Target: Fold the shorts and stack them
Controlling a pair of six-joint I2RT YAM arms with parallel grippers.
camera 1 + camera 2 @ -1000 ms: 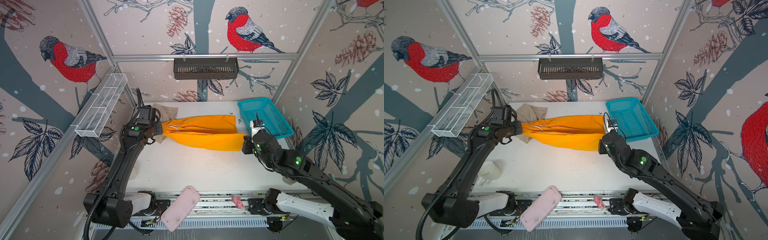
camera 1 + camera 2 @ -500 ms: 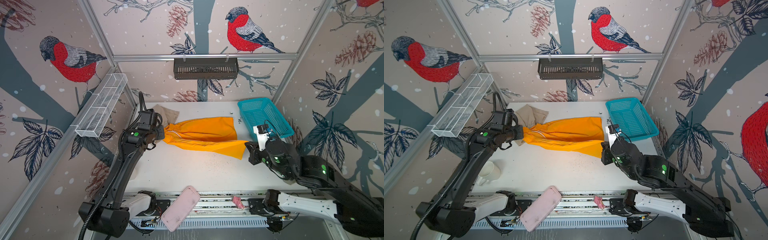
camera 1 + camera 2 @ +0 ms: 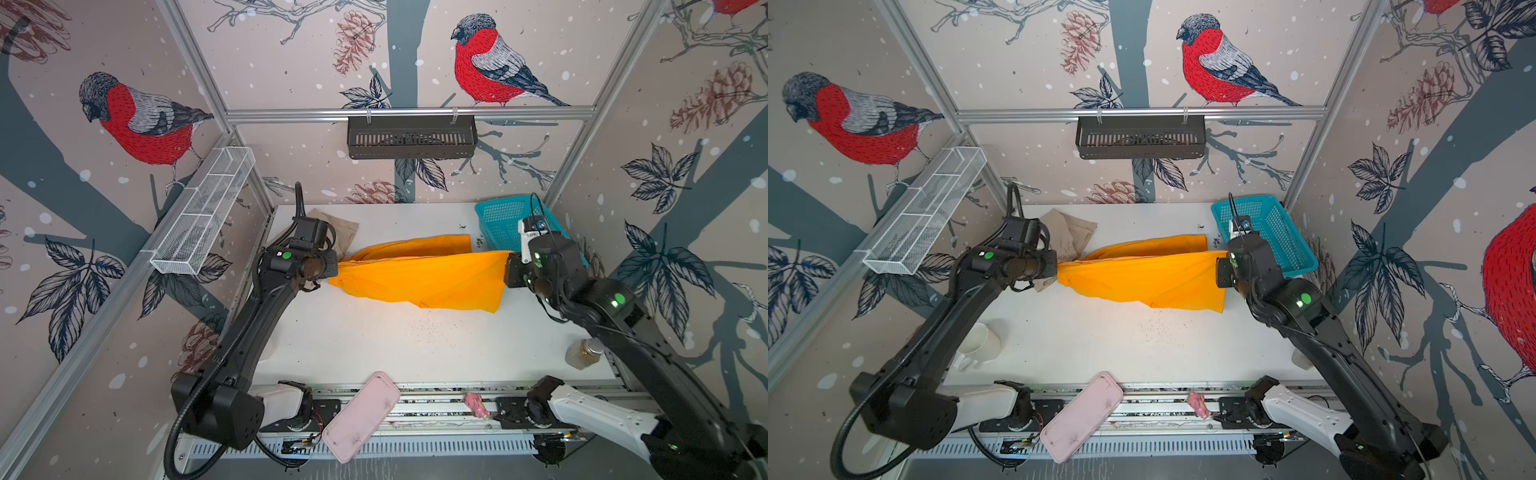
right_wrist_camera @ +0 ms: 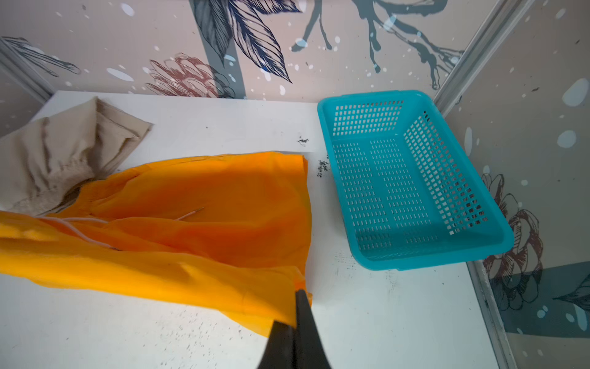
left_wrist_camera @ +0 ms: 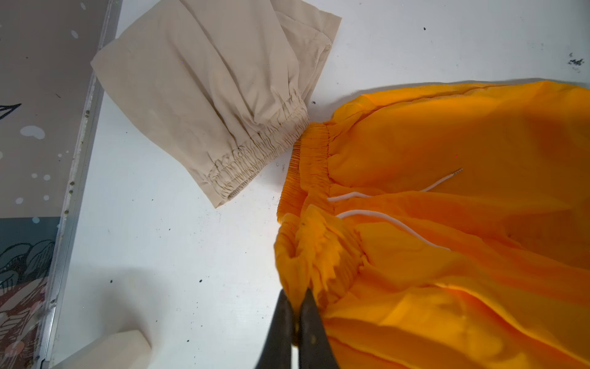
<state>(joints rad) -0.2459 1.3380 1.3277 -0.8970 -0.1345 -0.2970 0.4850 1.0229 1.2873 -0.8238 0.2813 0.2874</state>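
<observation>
Rising off the table [image 3: 374, 345] and drawing back over the last second, the right gripper [image 3: 508, 266] now holds a hem corner of the orange shorts [image 3: 415, 278] pinched between closed jaws, while the left gripper [image 5: 298, 295] stays clamped on the bunched waistband at the other end. The cloth is pulled taut between them. The near leg hangs below that line and the far leg lies flat on the table beyond it. I judge this to be the lengthwise fold, with the lifted leg ready to be laid over its twin. Just beyond the left gripper lie the beige shorts [image 5: 204, 96], their waistband meeting the orange one, so they may drag along. The teal basket [image 3: 498, 220] sits close behind the right gripper and could be knocked. A jar [image 3: 584, 353], mug [image 3: 980, 345] and pink case [image 3: 359, 415] are well apart, nearer the arm bases.
</observation>
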